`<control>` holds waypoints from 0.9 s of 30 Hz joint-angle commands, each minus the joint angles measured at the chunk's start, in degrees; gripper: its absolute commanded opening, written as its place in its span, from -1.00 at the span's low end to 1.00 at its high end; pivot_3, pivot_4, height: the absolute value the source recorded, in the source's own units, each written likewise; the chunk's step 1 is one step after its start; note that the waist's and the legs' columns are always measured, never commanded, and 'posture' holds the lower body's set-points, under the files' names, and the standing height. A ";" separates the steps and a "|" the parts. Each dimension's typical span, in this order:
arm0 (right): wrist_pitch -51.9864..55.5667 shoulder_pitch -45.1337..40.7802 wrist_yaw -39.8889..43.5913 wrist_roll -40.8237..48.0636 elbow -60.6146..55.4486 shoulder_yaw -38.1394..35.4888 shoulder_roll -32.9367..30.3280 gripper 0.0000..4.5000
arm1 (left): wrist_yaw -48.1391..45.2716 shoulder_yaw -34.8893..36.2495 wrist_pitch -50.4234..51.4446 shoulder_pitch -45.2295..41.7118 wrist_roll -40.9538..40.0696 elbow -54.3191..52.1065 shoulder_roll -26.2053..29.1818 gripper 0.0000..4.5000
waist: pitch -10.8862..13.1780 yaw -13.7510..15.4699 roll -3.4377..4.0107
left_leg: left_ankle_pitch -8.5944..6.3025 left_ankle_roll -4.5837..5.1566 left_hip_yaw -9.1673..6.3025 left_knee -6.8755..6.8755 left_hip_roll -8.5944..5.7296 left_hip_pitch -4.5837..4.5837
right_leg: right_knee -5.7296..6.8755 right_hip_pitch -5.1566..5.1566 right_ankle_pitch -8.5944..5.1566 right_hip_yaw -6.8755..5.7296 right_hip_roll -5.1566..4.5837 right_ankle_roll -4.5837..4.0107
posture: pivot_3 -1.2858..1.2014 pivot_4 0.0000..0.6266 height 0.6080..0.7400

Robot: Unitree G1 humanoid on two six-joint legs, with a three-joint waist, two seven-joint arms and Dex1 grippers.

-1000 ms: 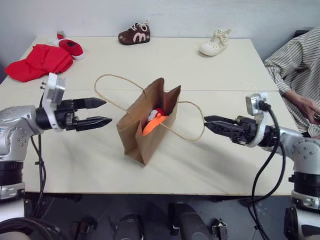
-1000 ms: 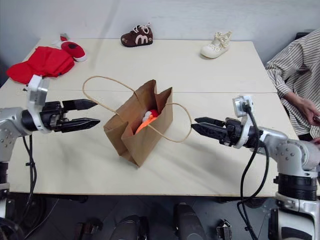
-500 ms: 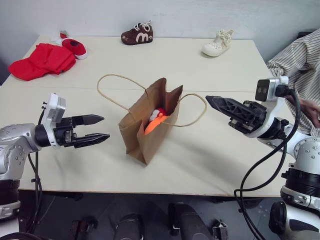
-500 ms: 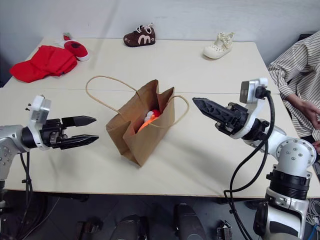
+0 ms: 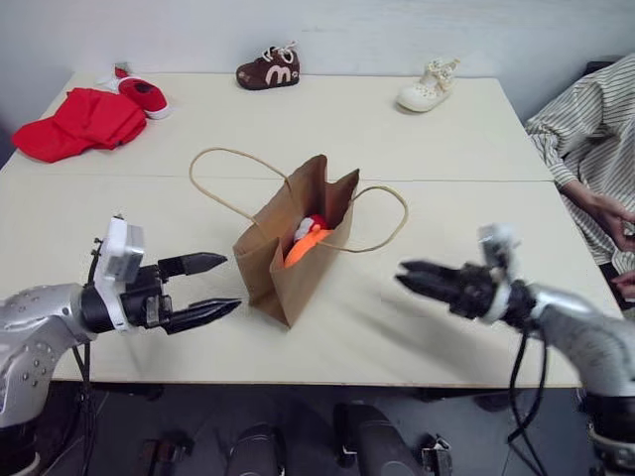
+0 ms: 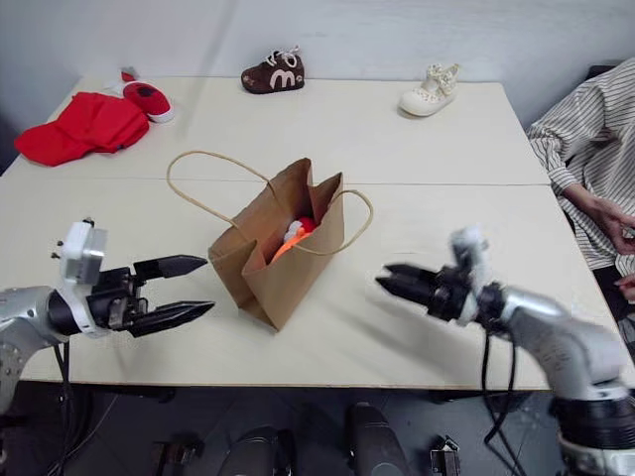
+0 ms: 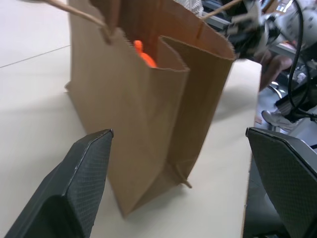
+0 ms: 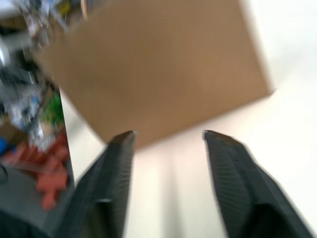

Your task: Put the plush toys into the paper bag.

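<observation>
The brown paper bag (image 5: pixel 293 253) stands upright in the middle of the table, mouth open, its cord handles looping out to both sides. Inside it lie the plush toys: the orange one (image 5: pixel 303 248) with the red-and-white Santa (image 5: pixel 311 226) above it. My left gripper (image 5: pixel 230 283) hovers level just left of the bag, open and holding nothing; in the left wrist view (image 7: pixel 178 134) the bag stands between its fingers, farther off. My right gripper (image 5: pixel 402 278) is blurred, to the right of the bag, pointing at it. In the right wrist view (image 8: pixel 168 134) its fingers stand apart with nothing between them.
A brown baby shoe (image 5: pixel 268 67) and a cream shoe (image 5: pixel 429 85) sit at the table's far edge. A red shoe (image 5: pixel 139 92) and a red cloth (image 5: pixel 81 121) lie at the far left. A person in a striped sleeve (image 5: pixel 585 129) sits at the right.
My right gripper rose, then dropped a little lower than at first, and its fingers narrowed. The left gripper drew back toward me and a little toward the bag. The right handle loop pulled in.
</observation>
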 commanded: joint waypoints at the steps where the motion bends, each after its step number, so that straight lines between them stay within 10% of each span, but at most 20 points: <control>1: -12.78 -1.85 3.45 -11.38 -1.84 8.75 4.25 -0.65 | 6.00 -2.08 -2.91 -1.53 0.50 -3.88 -4.33 1.00 | -0.01 0.15 -0.02 | 0.00 -0.01 -0.03 0.03 0.02 -0.02 | 0.00 0.01 0.00 -0.03 0.03 -0.01 | 0.03 -0.52 1.00; 4: -16.93 -4.27 2.77 -16.40 0.78 12.98 9.03 -0.99 | 9.50 -4.16 -3.88 -2.54 1.57 -4.73 -7.09 1.00 | -0.01 0.23 -0.02 | 0.01 -0.02 -0.03 0.11 0.02 0.00 | 0.05 0.04 0.01 -0.03 0.05 -0.02 | 0.03 -0.52 1.00; 19: -21.06 -13.21 0.49 -28.46 9.87 21.44 21.27 -0.99 | 20.79 -14.86 -11.35 -2.42 11.97 -4.96 -16.01 1.00 | -0.04 0.38 -0.07 | 0.00 0.02 -0.03 0.23 -0.02 0.01 | 0.10 0.06 0.02 -0.05 -0.01 -0.04 | 0.03 -0.52 1.00; 27: -20.86 -10.39 3.28 -26.75 6.78 19.43 19.30 -1.00 | 20.75 -16.05 -15.00 -6.16 13.53 1.60 -19.35 0.01 | -0.04 0.42 -0.07 | 0.00 0.02 -0.02 0.24 0.00 0.00 | 0.11 0.06 0.02 -0.07 -0.01 -0.04 | 0.03 -0.52 1.00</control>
